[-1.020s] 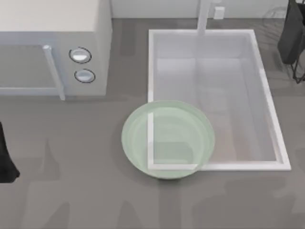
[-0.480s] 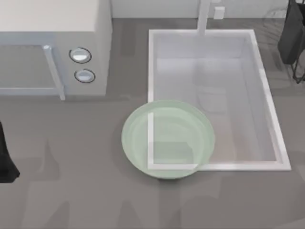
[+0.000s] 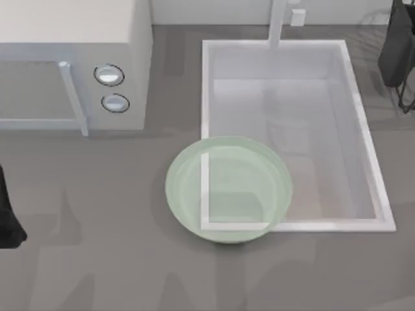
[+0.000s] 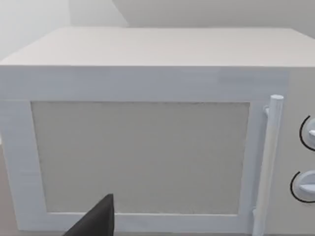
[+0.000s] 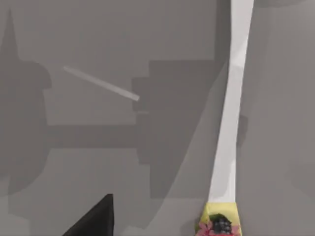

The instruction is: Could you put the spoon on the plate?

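Note:
The plate (image 3: 228,189), round, pale green and translucent, rests on the grey counter and overlaps the sink's front left corner. In the right wrist view the spoon (image 5: 229,128) lies on the grey surface. Its thin white handle ends in a red-and-yellow ornament (image 5: 219,223), and its bowl runs out of the picture. My right gripper (image 3: 397,48) hangs over the counter by the spoon, out of the top view. My left gripper (image 3: 6,214) is parked at the table's left edge, facing the microwave door.
A white microwave (image 3: 71,65) with two knobs and a bar handle (image 4: 268,162) stands at the back left. The white rectangular sink (image 3: 363,129) with its faucet (image 3: 277,23) takes up the right half. A thin pale bar (image 5: 101,83) lies on the counter near the spoon.

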